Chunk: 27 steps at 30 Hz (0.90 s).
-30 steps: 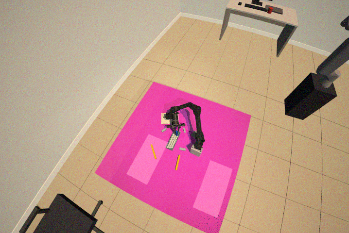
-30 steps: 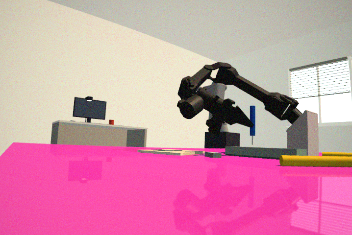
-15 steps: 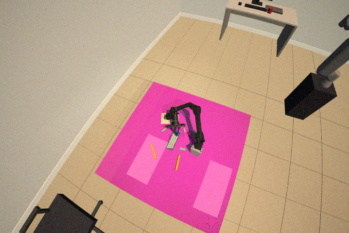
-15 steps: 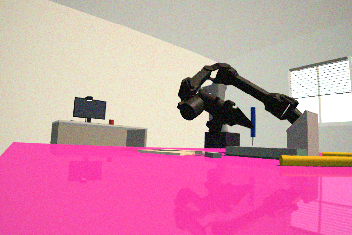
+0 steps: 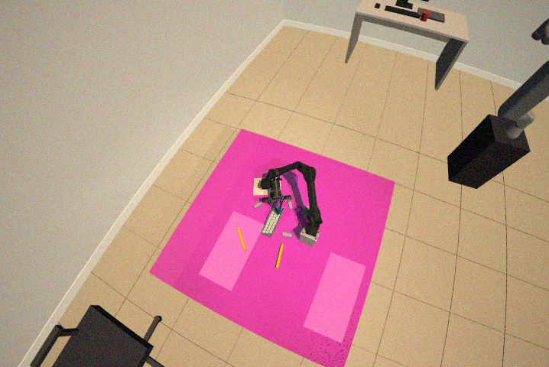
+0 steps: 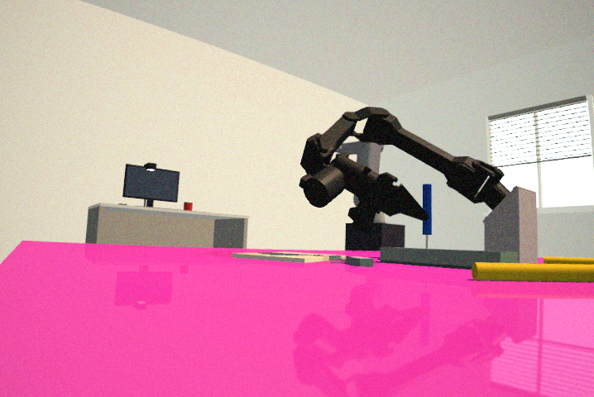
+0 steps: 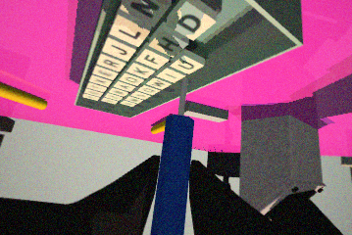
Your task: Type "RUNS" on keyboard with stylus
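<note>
My gripper (image 5: pixel 277 206) (image 6: pixel 425 217) (image 7: pixel 175 164) is shut on the blue stylus (image 5: pixel 278 210) (image 6: pixel 427 198) (image 7: pixel 174 139), which stands upright between the fingers with its thin metal tip pointing down. The keyboard (image 5: pixel 271 223) (image 6: pixel 438 256) (image 7: pixel 151 61) lies flat under the tip, its cream keys in three long rows. In the wrist view the tip ends at the edge of the U key (image 7: pixel 187 64), near the row's end. Whether it touches or presses that key cannot be told. Shadow covers the keys around N, H and D.
Two yellow rods (image 5: pixel 241 238) (image 5: pixel 279 256) (image 6: pixel 541 272) lie beyond the keyboard's far end. Small grey blocks (image 5: pixel 286 234) (image 5: pixel 258 205) lie on either side of it. A cream board (image 5: pixel 257 189) (image 6: pixel 279 256) lies partly beneath the arm. The grey base block (image 5: pixel 308 238) (image 6: pixel 527 229) (image 7: pixel 267 152) stands nearby.
</note>
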Each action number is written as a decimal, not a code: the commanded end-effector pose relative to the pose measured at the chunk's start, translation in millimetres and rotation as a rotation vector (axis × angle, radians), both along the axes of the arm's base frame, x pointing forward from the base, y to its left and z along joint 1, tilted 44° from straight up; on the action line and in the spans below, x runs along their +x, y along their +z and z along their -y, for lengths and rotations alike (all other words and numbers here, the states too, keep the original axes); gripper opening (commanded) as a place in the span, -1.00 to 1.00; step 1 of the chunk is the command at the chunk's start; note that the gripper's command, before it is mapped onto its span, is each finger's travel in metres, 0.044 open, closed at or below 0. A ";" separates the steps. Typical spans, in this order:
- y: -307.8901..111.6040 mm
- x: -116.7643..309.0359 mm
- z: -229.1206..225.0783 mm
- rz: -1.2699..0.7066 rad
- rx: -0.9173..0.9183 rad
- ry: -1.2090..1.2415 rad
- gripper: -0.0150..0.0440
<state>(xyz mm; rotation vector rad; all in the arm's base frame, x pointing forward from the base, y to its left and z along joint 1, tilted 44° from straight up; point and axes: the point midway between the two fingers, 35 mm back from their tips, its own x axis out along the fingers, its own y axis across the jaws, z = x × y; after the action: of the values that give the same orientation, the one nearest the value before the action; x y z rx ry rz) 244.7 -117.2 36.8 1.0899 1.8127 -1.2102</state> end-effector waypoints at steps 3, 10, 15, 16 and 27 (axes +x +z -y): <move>-3.0 -1.7 2.3 -0.004 -0.001 0.003 -0.22; -4.1 -1.9 3.3 -0.004 -0.001 0.003 -0.22; -5.4 -2.1 4.5 -0.004 -0.001 0.003 -0.22; -5.7 -2.2 4.9 -0.004 -0.001 0.003 -0.22; -8.8 -2.7 7.8 -0.004 -0.001 0.003 -0.22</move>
<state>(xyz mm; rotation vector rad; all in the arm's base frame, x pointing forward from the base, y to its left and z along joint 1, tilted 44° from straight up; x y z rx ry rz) 243.5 -123.4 30.2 1.0898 1.8129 -1.2106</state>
